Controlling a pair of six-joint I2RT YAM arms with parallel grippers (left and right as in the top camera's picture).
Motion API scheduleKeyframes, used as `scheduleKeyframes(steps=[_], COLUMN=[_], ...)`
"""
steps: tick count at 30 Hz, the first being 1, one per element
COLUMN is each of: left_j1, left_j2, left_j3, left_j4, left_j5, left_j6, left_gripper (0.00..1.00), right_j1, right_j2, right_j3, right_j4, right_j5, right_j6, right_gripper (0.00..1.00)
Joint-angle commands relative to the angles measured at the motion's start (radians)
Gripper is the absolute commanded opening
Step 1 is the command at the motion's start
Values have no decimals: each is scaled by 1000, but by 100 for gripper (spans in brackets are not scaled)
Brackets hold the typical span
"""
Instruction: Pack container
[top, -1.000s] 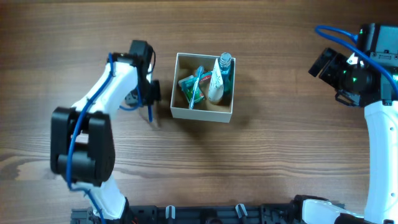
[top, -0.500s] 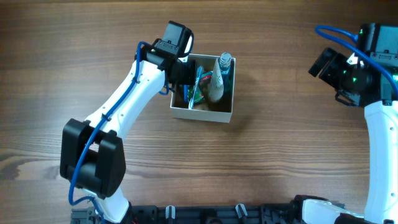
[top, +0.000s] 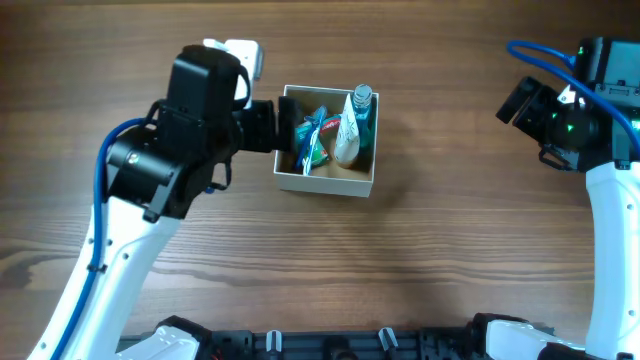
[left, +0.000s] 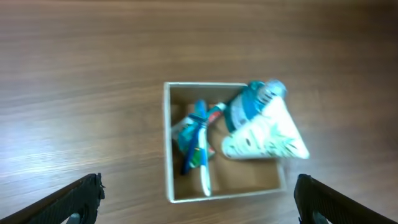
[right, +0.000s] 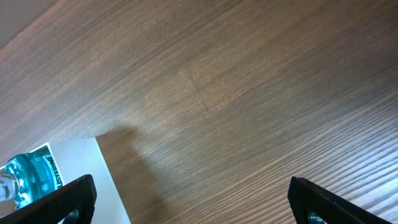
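Overhead: container (top: 325, 184) square, mouth upward, edges slightly skewed; left gripper (left: 198, 185) and right gripper (right: 191, 186) both spread.

Matt brown wood-grain table (top: 450, 230), container (top: 325, 185) with smooth white outer walls and tan cardboard inside, clear blue glossy plastic bottle (top: 362, 108), smooth white plastic tube (top: 347, 140), glossy white-shelled left arm (top: 125, 240).
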Motion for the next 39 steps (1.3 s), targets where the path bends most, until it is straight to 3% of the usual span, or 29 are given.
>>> scheduleKeyframes(steps=[1, 5, 9, 14, 17, 24, 39], left_j1=[72, 192, 335, 346, 346, 341, 341], left_j2=[-57, -212, -507, -874, -1076, -1244, -1254], left_j3=[-13, -216, -651, -1069, -1229, -1368, -1369], left_j4=[16, 130, 314, 429, 432, 432, 443], left_j5=[-75, -23, 119, 164, 166, 165, 165], left_j6=[95, 133, 132, 132, 105, 106, 106], left_gripper=[100, 100, 100, 100, 100, 100, 100], right_j1=[-2, -2, -2, -2, -2, -2, -2], right_j2=[5, 5, 5, 5, 5, 5, 5], right_j3=[5, 5, 5, 5, 5, 5, 5], right_j4=[2, 2, 2, 2, 2, 2, 2], right_j5=[-5, -5, -5, -5, -5, -5, -5], right_j6=[5, 4, 5, 5, 4, 4, 5], right_gripper=[100, 100, 100, 100, 100, 100, 100])
